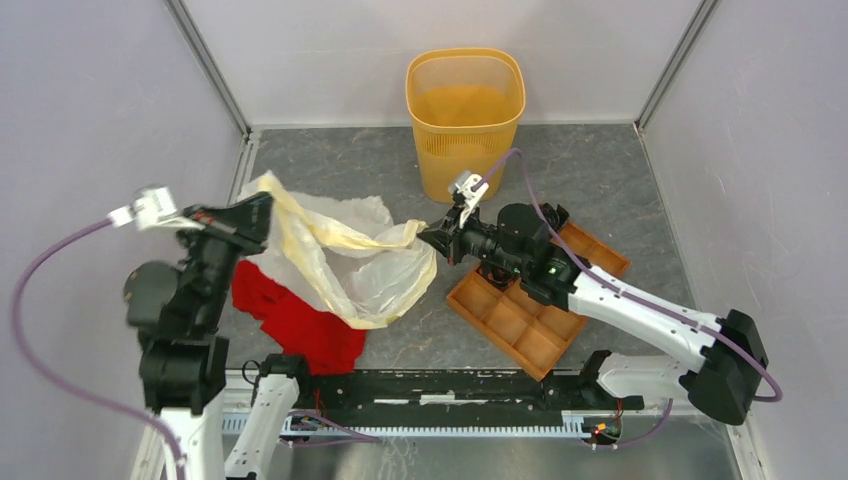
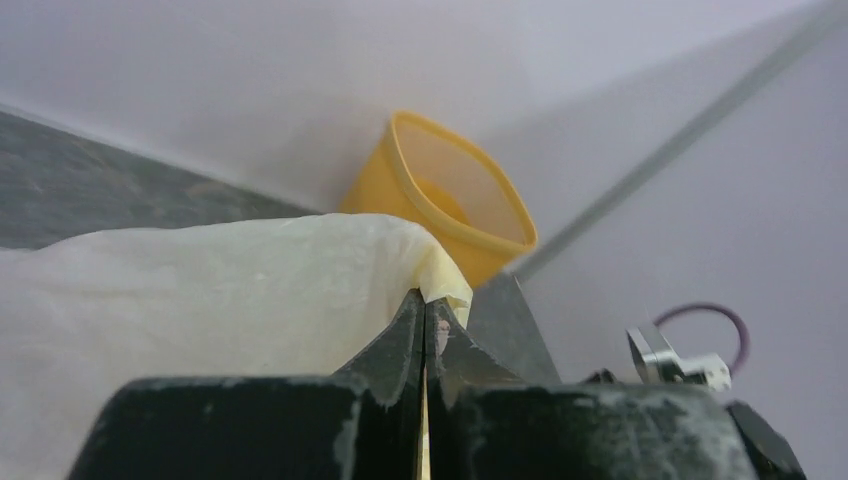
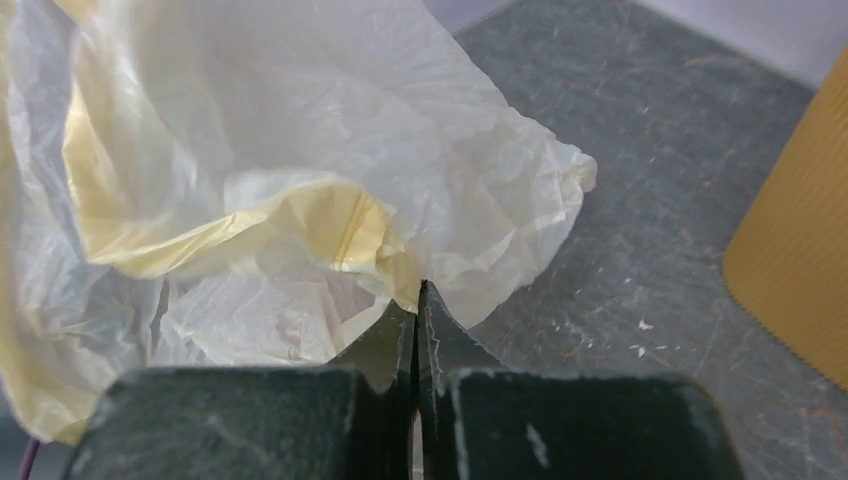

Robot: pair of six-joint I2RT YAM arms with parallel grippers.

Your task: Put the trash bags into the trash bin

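The cream-white trash bag (image 1: 345, 255) hangs stretched between my two grippers above the grey floor. My left gripper (image 1: 262, 212) is shut on its left edge; in the left wrist view the film (image 2: 230, 290) bunches at the gripper (image 2: 425, 305). My right gripper (image 1: 428, 237) is shut on the bag's right edge; the right wrist view shows the film (image 3: 300, 190) pinched at the gripper (image 3: 418, 295). The orange-yellow trash bin (image 1: 466, 118) stands upright at the back, behind the right gripper, and also shows in the left wrist view (image 2: 450, 205) and the right wrist view (image 3: 800, 260).
A red cloth (image 1: 295, 320) lies under the bag at the front left. A flat orange-brown compartment tray (image 1: 525, 320) lies under the right arm. Grey walls with metal corner posts enclose the floor on three sides.
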